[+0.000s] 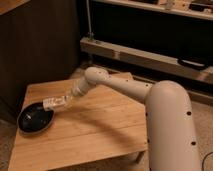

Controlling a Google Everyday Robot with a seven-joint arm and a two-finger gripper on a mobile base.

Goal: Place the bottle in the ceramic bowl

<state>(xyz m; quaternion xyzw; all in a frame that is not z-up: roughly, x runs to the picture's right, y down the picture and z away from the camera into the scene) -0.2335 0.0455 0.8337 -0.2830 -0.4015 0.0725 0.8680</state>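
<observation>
Surface: wooden table (95,125), ceramic bowl (35,119) set near its left edge.
Gripper (66,101): clenched on bottle (54,103) — held sideways, carried over bowl's rim for release.

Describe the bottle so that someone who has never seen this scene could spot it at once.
Start at the low wooden table in front of the dark wall, and find the black ceramic bowl near its left edge. The white arm reaches towards it, and its gripper is shut on the bottle, held sideways at the bowl's right rim. It is the only clear, pale-labelled thing there.
</observation>
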